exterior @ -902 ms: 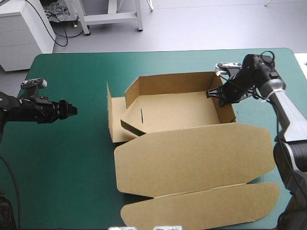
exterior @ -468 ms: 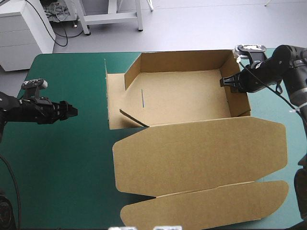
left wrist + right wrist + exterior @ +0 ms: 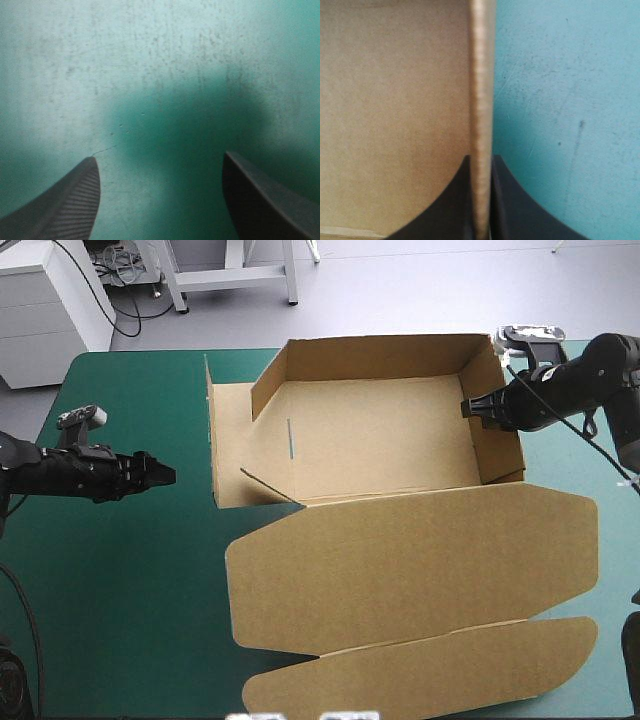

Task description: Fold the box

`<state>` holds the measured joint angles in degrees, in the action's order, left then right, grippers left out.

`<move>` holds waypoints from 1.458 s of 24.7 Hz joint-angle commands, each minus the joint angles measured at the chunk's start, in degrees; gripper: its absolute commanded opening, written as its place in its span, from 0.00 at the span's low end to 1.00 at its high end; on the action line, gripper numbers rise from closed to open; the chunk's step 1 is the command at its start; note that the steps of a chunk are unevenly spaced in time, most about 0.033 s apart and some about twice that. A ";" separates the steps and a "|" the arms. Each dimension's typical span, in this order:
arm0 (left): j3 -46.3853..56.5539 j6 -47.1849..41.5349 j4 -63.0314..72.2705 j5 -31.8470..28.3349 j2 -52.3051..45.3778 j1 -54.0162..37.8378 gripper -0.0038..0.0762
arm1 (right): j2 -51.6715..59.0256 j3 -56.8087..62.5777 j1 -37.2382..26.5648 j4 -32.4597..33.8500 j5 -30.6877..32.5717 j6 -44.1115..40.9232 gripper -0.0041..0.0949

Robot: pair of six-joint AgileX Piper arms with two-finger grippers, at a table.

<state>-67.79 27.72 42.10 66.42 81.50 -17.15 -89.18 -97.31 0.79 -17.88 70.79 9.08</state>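
Observation:
The brown box (image 3: 380,440) stands as an open tray in the middle of the teal-green table, far and right walls raised, the left flap (image 3: 230,445) lying out flat. Its wide lid (image 3: 410,565) lies flat toward the near edge. My right gripper (image 3: 478,408) is shut on the top edge of the right wall (image 3: 481,100), one black finger on each side of the board. Over bare cover to the left of the box, my left gripper (image 3: 165,475) hovers open (image 3: 160,170) and holds nothing.
The lid's tuck flap (image 3: 420,670) reaches close to the table's near edge. Bare teal-green cover (image 3: 120,580) lies on the left of the box. A narrow strip of cover shows beyond the right wall (image 3: 560,90).
My right gripper has drawn the box's right wall toward the far right, and the box has opened out wider. The left gripper has crept a little toward the box.

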 commanded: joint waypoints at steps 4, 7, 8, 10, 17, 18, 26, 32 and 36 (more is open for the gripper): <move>-1.99 5.88 16.20 4.89 -1.68 0.04 0.66 | 1.00 -1.58 -0.27 -6.70 -1.85 -0.08 0.02; -1.99 8.78 22.68 6.37 -1.68 0.04 0.66 | 0.36 -1.58 -0.27 -9.15 -1.99 1.17 0.02; -1.99 9.36 23.83 6.66 -1.68 0.04 0.66 | 0.10 -1.58 -0.27 -10.00 -2.21 1.38 0.02; -1.99 10.03 25.16 7.69 -1.68 0.04 0.66 | -0.64 -1.58 -0.27 -12.07 -3.12 1.38 0.02; -1.99 10.03 24.88 7.73 -1.68 0.04 0.66 | -4.02 -1.58 5.22 -9.53 -7.97 -0.58 0.02; -1.99 10.03 24.48 7.83 -1.68 0.04 0.66 | -4.69 -1.58 5.92 -9.39 -8.93 -1.04 0.02; -1.99 10.03 20.93 7.83 -1.78 0.04 0.66 | -12.22 -1.58 11.81 -7.18 -14.24 -3.84 0.02; -1.99 10.03 19.73 7.83 -1.78 0.04 0.66 | -15.83 -1.58 15.36 -7.30 -17.05 -4.28 0.02; -1.99 9.81 19.35 7.83 -1.78 0.04 0.66 | -17.36 -1.58 17.14 -7.46 -19.02 -4.76 0.02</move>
<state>-67.79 37.62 57.79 69.30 81.50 -17.27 -109.02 -97.20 16.88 -22.85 55.05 4.86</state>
